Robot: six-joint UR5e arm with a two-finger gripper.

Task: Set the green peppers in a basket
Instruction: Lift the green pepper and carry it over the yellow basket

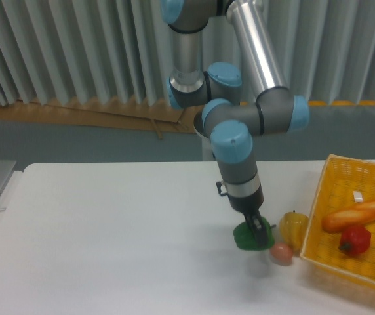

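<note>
Gripping the green pepper point(250, 237) with our fingers point(257, 231) clamped on it.
We hold it well above the desk point(109, 249), left of the yellow pepper point(293, 228) and basket point(345, 269).

The arm point(253, 46) comes down from the top of the view in silver tube sections joined by grey joints with blue caps. Its long silver link slopes down to the right to an elbow joint, which turns back left into a blue-capped wrist. From there the last grey segment runs downward, tilted a little to the right (a dark band rings its lower end). The black tool point(258, 231) points down at the tip. Its two fingers are closed around the green pepper point(248, 237), one finger point(256, 226) showing dark against the pepper's top, gripping it from above.
</note>
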